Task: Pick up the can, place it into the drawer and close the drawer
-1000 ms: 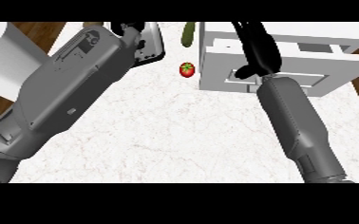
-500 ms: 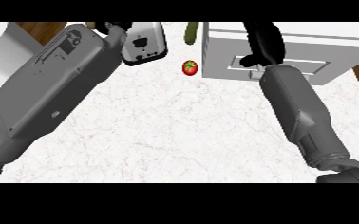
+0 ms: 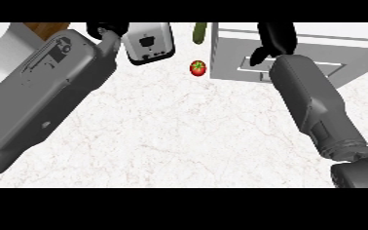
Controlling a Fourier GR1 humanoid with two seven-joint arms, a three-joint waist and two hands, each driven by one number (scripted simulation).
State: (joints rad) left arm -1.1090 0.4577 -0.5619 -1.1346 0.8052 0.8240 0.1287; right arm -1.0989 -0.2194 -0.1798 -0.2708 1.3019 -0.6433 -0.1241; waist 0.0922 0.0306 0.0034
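Head view, we count no can in sight, one white drawer unit [image 3: 287,53] at upper right, our right hand [image 3: 275,41] over it, fingers curled, whether it holds anything we cannot tell, one red tomato [image 3: 197,67], one green cucumber [image 3: 200,32], one white toaster [image 3: 149,42], left hand [image 3: 106,29] at top edge, grip unclear.

Left hand [image 3: 106,28] cut by top edge; right hand [image 3: 277,38] partly hides drawer [image 3: 237,53].

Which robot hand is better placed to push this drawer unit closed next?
Probably the right robot hand: it already sits over the white drawer unit at the counter's far right. The left robot hand is across the counter beside the toaster.
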